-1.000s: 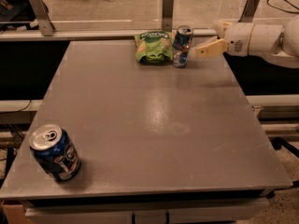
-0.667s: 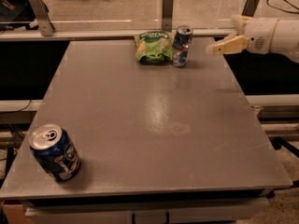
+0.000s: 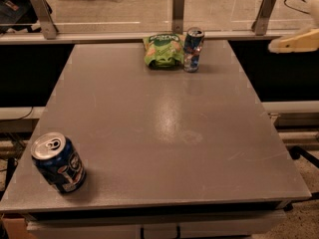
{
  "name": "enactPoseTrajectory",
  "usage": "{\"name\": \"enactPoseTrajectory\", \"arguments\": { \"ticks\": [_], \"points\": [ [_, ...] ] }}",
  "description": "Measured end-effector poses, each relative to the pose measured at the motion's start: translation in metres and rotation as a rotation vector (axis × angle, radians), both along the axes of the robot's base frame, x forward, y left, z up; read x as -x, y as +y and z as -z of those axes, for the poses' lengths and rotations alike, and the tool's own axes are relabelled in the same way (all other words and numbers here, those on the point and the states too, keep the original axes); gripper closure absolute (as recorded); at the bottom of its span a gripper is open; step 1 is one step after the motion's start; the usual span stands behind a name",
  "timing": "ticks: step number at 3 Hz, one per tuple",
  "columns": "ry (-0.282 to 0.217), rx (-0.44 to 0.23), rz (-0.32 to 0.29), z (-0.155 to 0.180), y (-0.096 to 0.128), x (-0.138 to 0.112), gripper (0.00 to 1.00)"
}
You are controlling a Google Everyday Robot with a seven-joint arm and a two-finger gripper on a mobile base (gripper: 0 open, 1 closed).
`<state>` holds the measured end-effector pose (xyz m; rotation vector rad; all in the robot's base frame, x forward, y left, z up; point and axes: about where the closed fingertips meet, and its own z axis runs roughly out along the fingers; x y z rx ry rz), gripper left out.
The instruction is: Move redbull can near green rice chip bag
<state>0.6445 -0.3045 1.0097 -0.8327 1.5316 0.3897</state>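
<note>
Judging by how things lie, I take the placing step as done. The redbull can stands upright at the far edge of the table, just beside the green rice chip bag, on the bag's right. They are so close that I cannot say whether they touch. The bag lies flat with its front up, and nothing leans on the can.

What I think remains is only to clear out. The next move calls for keeping the arm away from the far right corner, so that nothing brushes the slim can and tips it. I would not reach in again unless the can had to sit closer, and from here it looks near enough.

The gripper hangs beyond the table's right side, out over the dark gap, well apart from the can and holding nothing that I can see. Only its pale end shows at the right border of the view. It lies roughly level and points left toward the table, and the rest of the arm is out of sight. Whether the gripper is open or closed I cannot tell from this view.

The shorter dark blue can sits at the near left corner, well apart from everything, and plays no part here.
</note>
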Motion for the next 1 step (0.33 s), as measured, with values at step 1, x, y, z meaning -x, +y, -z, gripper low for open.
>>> {"name": "enactPoseTrajectory", "arguments": {
  "ticks": [1],
  "points": [
    [-0.003,0.002,0.018,-0.0012,-0.0112,0.0060,0.00]
  ]
}}
